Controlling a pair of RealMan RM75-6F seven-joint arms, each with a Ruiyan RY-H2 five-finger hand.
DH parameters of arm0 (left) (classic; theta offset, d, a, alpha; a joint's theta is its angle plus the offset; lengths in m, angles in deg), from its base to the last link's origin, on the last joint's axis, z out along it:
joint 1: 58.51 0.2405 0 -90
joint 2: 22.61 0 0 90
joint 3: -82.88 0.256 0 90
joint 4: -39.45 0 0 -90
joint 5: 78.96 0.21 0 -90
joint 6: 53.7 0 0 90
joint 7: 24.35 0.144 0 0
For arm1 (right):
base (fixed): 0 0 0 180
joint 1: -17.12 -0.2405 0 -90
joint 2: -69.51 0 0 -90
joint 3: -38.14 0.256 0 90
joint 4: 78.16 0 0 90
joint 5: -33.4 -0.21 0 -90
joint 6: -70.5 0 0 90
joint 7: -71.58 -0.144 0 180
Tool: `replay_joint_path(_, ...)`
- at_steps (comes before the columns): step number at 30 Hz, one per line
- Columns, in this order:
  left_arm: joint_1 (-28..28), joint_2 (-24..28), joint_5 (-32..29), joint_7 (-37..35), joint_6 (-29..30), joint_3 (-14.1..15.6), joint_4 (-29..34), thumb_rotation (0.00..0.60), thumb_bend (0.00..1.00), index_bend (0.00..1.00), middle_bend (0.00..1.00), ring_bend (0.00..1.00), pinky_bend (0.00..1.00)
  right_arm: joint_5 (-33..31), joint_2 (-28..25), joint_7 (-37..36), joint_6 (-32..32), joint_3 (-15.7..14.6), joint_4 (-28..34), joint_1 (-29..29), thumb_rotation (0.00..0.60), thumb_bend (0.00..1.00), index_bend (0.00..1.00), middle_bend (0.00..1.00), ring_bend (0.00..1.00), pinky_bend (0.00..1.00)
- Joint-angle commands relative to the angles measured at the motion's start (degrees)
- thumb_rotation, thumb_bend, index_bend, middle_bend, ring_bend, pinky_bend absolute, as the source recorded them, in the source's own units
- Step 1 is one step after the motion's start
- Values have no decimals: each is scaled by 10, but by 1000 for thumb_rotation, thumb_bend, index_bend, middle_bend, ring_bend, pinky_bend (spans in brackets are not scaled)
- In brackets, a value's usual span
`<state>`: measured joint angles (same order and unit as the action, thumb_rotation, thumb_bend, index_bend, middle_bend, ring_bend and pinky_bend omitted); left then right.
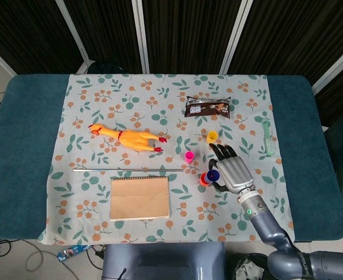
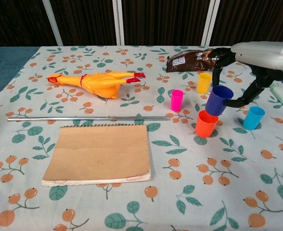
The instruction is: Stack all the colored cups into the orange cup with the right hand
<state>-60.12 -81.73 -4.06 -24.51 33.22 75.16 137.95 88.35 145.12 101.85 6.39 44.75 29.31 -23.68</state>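
My right hand (image 2: pixel 250 60) (image 1: pixel 232 168) holds a dark blue cup (image 2: pixel 218 100) (image 1: pixel 213 175) between thumb and fingers, tilted, just above and right of the upright orange cup (image 2: pixel 206 123) (image 1: pixel 203 180). Whether the two cups touch, I cannot tell. A pink cup (image 2: pixel 176 100) (image 1: pixel 189 156) stands to the left of them. A yellow cup (image 2: pixel 203 83) (image 1: pixel 212 136) stands further back. In the chest view a light blue cup (image 2: pixel 253 118) stands to the right under the hand; in the head view the hand hides it. My left hand is in neither view.
A rubber chicken (image 1: pixel 130 137) lies at mid-left, with a thin metal rod (image 1: pixel 128 170) and a brown notebook (image 1: pixel 140 198) in front of it. A dark snack packet (image 1: pixel 207 108) lies at the back. A green brush (image 1: pixel 267 137) lies at the right edge of the floral cloth.
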Motion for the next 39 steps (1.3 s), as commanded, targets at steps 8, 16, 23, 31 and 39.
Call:
replay_joint_path(8, -1, 1, -4, -5, -4, -2, -2, 600, 247, 133, 25, 0, 0, 6, 40, 18, -10, -5, -33, 0, 600, 420, 553, 0, 51, 99)
replay_joint_path(16, -1, 2, -4, -7, -3, -2, -1, 600, 247, 133, 25, 0, 0, -1, 62, 32, -7, -3, -48, -6, 600, 421, 553, 0, 51, 99)
replay_joint_path(23, -2, 2, -4, -6, -4, -2, -2, 600, 247, 133, 26, 0, 0, -17, 73, 34, 1, 0, -68, -8, 600, 420, 318, 0, 43, 99)
replay_joint_path(31, -1, 2, -4, -5, -4, -2, -1, 600, 247, 134, 25, 0, 0, -80, 60, 54, 30, 0, -57, -16, 600, 346, 3, 0, 11, 99)
replay_joint_path(39, -1, 3, -4, -6, -3, -2, 0, 600, 247, 133, 25, 0, 0, -85, 48, 48, 18, 4, -41, -11, 600, 343, 0, 0, 11, 99)
